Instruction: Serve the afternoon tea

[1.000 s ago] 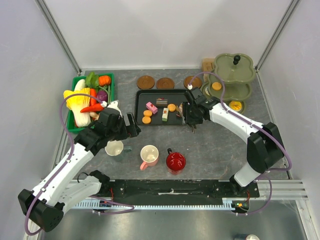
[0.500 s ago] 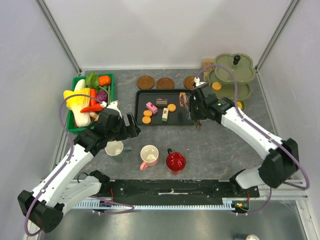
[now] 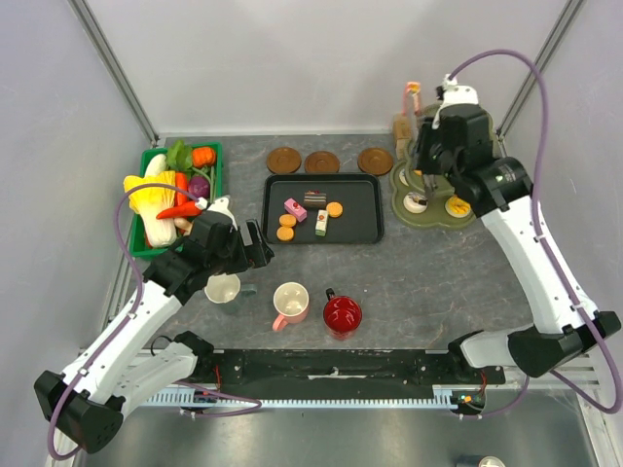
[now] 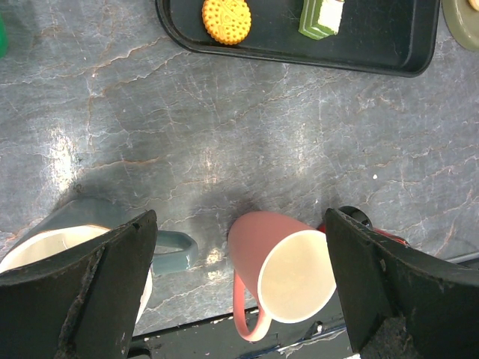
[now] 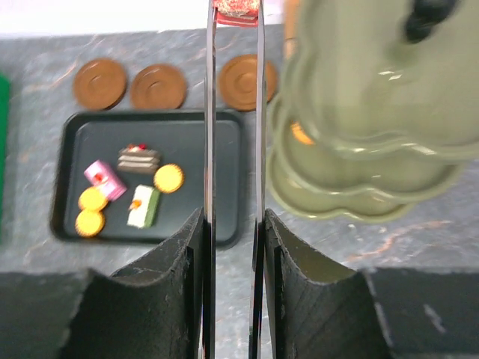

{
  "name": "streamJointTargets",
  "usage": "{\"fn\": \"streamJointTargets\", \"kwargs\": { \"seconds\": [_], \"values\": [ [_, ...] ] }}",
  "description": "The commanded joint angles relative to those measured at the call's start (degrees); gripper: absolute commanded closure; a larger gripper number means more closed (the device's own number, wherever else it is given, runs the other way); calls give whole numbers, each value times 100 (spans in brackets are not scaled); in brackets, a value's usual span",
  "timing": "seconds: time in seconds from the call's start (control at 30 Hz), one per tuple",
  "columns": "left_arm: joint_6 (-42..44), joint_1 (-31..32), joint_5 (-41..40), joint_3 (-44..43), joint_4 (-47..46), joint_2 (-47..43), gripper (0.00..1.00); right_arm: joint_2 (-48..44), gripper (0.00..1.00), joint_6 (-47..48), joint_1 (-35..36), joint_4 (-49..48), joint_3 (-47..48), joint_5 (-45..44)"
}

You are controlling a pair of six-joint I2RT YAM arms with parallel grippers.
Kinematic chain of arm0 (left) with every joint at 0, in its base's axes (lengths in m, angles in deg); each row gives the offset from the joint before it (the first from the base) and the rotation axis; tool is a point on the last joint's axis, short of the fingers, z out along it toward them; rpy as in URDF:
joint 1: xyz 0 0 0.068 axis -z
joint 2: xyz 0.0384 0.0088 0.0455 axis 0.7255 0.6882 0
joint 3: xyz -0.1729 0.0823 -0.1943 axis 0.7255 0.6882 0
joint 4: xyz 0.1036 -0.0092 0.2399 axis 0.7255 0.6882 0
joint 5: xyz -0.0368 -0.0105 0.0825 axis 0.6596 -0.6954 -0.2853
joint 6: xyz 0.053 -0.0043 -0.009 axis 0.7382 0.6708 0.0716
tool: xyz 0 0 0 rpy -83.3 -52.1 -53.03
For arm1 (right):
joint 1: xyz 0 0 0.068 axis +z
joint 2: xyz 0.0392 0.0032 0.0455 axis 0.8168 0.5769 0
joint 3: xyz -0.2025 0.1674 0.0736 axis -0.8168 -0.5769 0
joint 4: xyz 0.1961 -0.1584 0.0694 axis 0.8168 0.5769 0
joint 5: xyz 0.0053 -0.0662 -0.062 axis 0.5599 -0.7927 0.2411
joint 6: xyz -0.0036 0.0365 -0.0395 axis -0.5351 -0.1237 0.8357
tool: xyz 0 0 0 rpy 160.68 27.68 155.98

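The right gripper, clamped on the tongs pinching a cake, had swung from the tray to the stand, ready for placing; the left gripper gaped.

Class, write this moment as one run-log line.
left pincer: open near pink mug | right pincer: holds tongs gripping pastry beside tiered stand

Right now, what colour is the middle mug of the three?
The middle mug is pink with a cream inside; clearest in the left wrist view.
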Motion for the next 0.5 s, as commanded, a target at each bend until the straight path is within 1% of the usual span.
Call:
{"fn": "streamJointTargets", "kwargs": {
  "seconds": [0.0, 0.1, 0.27, 0.33, 0.47],
  "values": [
    [26, 10, -43, -11, -144, -84, 2, 255, 70, 372, -547, 296, 534, -146],
    [17, 10, -52, -11, -144, -58, 2, 369, 69, 408, -706, 401, 640, -146],
    [17, 1, -52, -20, -144, 3, 1, 431, 65, 487, -829, 551, 474, 162],
    [8, 10, -52, -20, -144, 12, 2, 440, 65, 452, -873, 603, 473, 109],
    [-10, 1, -95, 6, -144, 3, 2, 378, 64, 355, -943, 630, 386, -321]
  ]
}}
